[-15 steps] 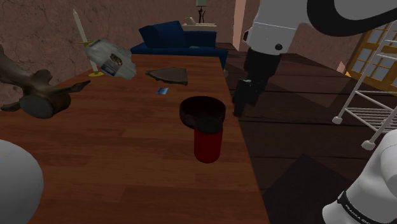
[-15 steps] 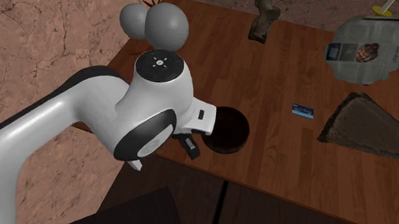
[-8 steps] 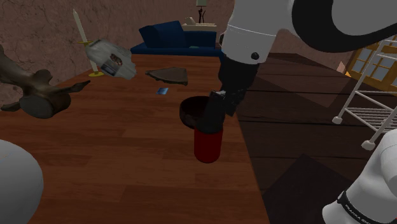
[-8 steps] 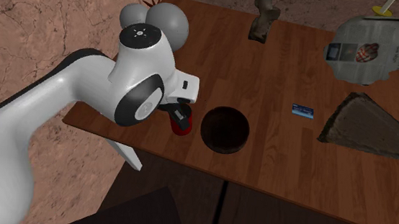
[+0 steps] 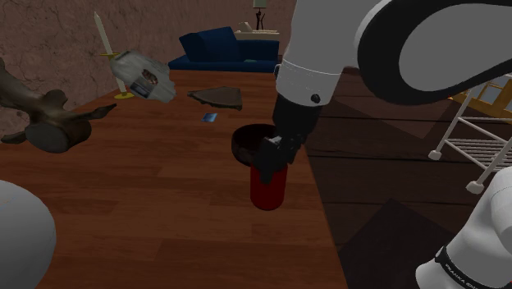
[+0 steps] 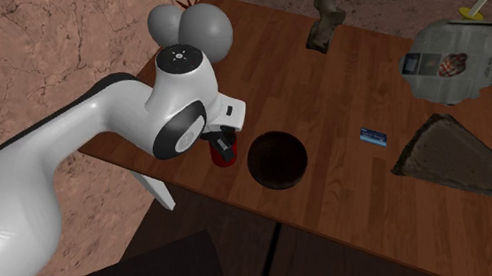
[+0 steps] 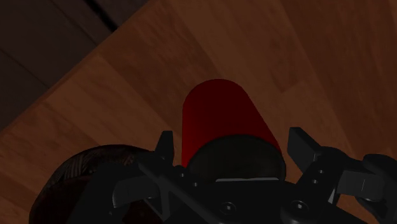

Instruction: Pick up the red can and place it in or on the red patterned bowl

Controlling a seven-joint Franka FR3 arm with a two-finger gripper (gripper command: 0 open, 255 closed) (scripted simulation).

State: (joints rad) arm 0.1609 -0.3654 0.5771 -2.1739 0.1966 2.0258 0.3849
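- Brown wooden worktop (image 5: 148, 205): red cylindrical can (image 5: 267, 187) upright near one edge, just beside dark round bowl (image 6: 277, 159).
- Black gripper (image 7: 234, 143): fingers spread apart, straddling can's top, not gripping.

Your tally on the surface (image 5: 164, 205): singles of nearly everything, and one pair.
You have one red can (image 5: 267, 187), one dark bowl (image 5: 243, 138), one blue card (image 6: 374, 136), one brown wedge (image 6: 452, 158), one crumpled newspaper (image 6: 454, 60), one candle (image 5: 100, 37), one dark piece of branched wood and two grey balls, a bigger (image 6: 205, 30) and a smaller (image 6: 165, 22). Beyond it you have one blue sofa (image 5: 217, 48) and one white rack (image 5: 480, 123).
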